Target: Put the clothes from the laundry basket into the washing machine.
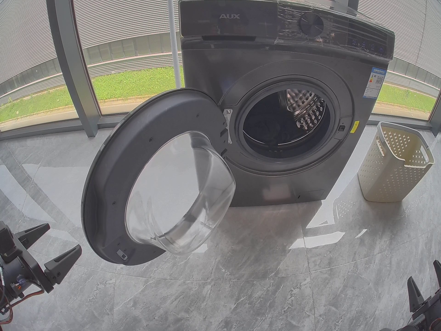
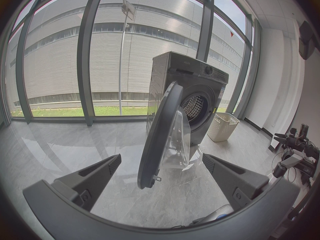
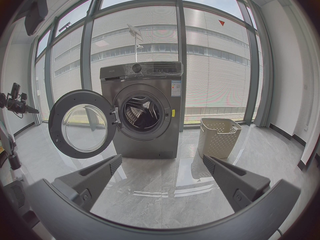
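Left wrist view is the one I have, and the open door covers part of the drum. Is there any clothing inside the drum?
Observer: In the head view the drum looks empty: bare metal, no cloth.
Operator: Does the laundry basket hold clothes?
Observer: None show above its rim. Its inner wall is bare, its bottom hidden.
Operator: Is the right tool open?
Observer: Yes, it is open and holds nothing.
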{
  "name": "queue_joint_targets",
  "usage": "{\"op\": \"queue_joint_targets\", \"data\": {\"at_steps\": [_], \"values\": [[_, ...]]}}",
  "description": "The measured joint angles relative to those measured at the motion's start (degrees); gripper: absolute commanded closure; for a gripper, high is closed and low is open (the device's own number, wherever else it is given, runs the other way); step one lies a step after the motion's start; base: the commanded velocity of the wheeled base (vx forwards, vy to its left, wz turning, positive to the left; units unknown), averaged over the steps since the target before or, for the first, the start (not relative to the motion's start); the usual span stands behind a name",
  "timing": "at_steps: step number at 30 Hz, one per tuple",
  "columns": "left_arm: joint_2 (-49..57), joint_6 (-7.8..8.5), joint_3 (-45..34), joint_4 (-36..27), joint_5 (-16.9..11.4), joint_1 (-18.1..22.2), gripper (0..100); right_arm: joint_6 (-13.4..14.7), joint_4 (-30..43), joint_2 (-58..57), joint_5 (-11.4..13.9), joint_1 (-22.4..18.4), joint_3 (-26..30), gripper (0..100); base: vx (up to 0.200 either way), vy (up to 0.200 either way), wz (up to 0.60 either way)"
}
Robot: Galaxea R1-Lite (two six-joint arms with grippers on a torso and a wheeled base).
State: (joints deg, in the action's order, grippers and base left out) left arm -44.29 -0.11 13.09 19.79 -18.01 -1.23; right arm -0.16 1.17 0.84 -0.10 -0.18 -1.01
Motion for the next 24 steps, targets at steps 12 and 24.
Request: {"op": "queue_joint_targets", "data": {"at_steps": [12, 24], "values": [[-9.1, 0.95, -0.1, 8.9, 0.0, -0.3, 0, -0.2, 0.0, 0.0, 0.0, 0.0, 0.0, 0, 0.0, 0.0, 0.0], [-12.2, 1.17, -0.7, 10.4, 0.0, -0.3, 0, 0.0, 0.0, 0.0, -0.1, 0.0, 0.0, 0, 0.0, 0.0, 0.3]]}}
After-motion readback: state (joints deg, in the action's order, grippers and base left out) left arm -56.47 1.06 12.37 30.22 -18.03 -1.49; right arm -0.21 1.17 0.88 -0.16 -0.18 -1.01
